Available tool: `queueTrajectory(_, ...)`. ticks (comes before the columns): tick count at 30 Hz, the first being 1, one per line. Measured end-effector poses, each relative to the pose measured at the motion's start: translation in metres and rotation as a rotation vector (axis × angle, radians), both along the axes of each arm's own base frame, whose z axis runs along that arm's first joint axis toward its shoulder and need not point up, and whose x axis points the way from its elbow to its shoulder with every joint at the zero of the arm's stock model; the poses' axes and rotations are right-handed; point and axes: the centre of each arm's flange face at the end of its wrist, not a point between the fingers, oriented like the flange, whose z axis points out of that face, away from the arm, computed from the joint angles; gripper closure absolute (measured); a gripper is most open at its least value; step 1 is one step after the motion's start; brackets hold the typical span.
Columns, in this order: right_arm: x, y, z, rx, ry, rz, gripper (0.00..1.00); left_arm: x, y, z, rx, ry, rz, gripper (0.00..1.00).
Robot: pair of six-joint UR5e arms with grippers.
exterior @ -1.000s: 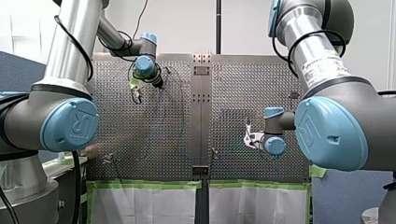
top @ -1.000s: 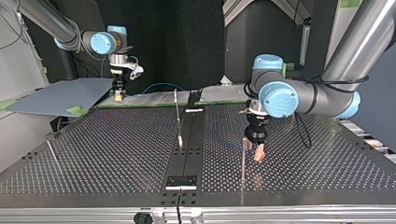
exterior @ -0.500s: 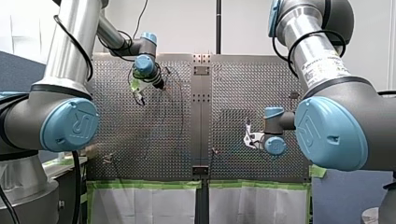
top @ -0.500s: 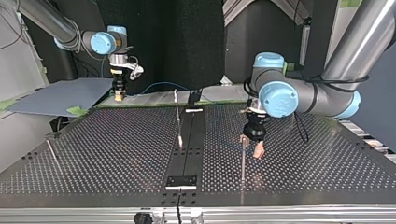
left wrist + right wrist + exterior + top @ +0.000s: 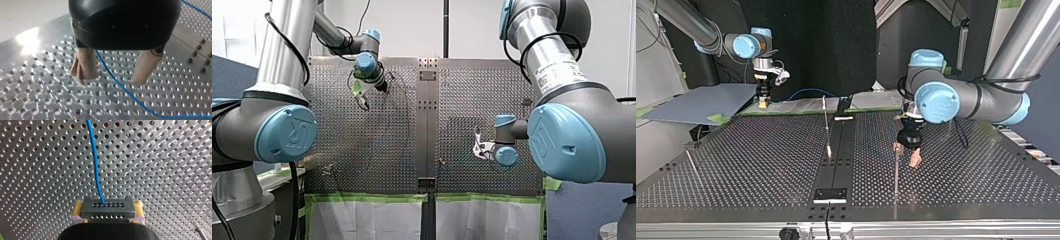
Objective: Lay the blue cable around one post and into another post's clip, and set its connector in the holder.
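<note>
Currently — left fingers (image 5: pixel 83 67) apart, astride blue cable (image 5: pixel 130 96) lying on bench (image 5: pixel 37 100); right fingers (image 5: pixel 78 212) clamped on connector (image 5: pixel 107 208). Risk: closing off-centre, losing cable before rounding post (image 5: pixel 896 170) — slack snagging.

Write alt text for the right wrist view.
My right gripper clamps a grey connector between its yellow-padded fingers. A blue cable leaves the connector's perforated face and runs straight ahead of the gripper over the perforated table.
</note>
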Motion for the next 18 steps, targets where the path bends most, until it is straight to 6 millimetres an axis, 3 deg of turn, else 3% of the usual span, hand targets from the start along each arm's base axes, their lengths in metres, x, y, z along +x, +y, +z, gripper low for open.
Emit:
queueTrajectory(15,0.000,-0.001,0.001,-0.001,-0.006,0.000,1.00,-0.048,0.026,0.016,-0.098,0.036,0.110,0.00)
queueTrajectory(18,0.000,-0.002,0.002,-0.001,-0.011,-0.001,1.00,-0.058,0.032,0.030,-0.086,0.026,0.139,0.00)
